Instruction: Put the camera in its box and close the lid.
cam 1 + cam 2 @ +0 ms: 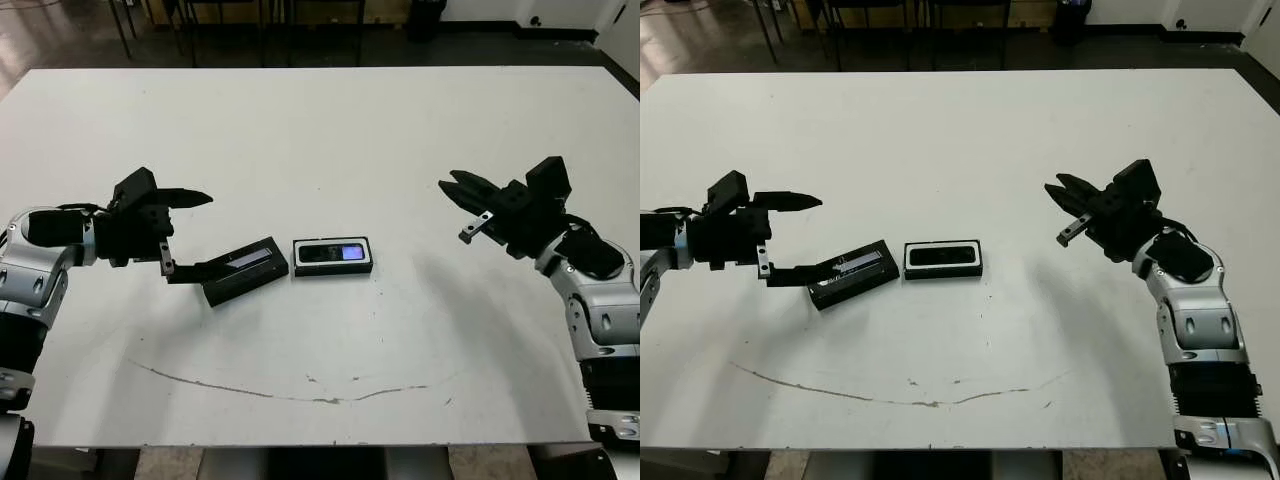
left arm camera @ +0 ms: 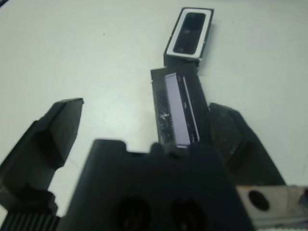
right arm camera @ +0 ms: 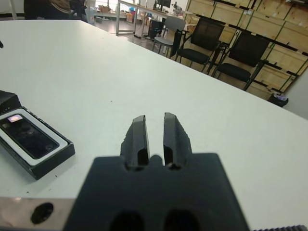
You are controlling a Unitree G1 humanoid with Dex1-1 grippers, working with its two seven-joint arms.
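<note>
- Head views: the box (image 1: 333, 256) lies flat near the middle of the white desk (image 1: 320, 130), its long axis running left to right. The camera (image 1: 333, 252) sits inside it, lying the same way, with its bluish screen at the right end.
- Head views: the lid (image 1: 245, 270) lies just left of the box, close to it. Its long axis is angled, the right end farther from the robot than the left, pale strip facing up.
- Head views: the left gripper (image 1: 190, 232) is wide open. Its lower finger reaches to the lid's left end; the upper finger is raised well above the desk. Whether it touches the lid I cannot tell.
- Head views: the right gripper (image 1: 462, 205) hangs above the desk, well right of the box, holding nothing, pointing left toward the middle.
- Left wrist view: the lid (image 2: 177, 107) stretches away from the gripper body, between the spread fingers (image 2: 53, 132), with the box (image 2: 189, 39) beyond its far end.
- Right wrist view: the two fingers (image 3: 137, 137) stand nearly together with a narrow gap, empty. The box (image 3: 33, 142) with the camera (image 3: 26, 136) lies off to one side.
</note>
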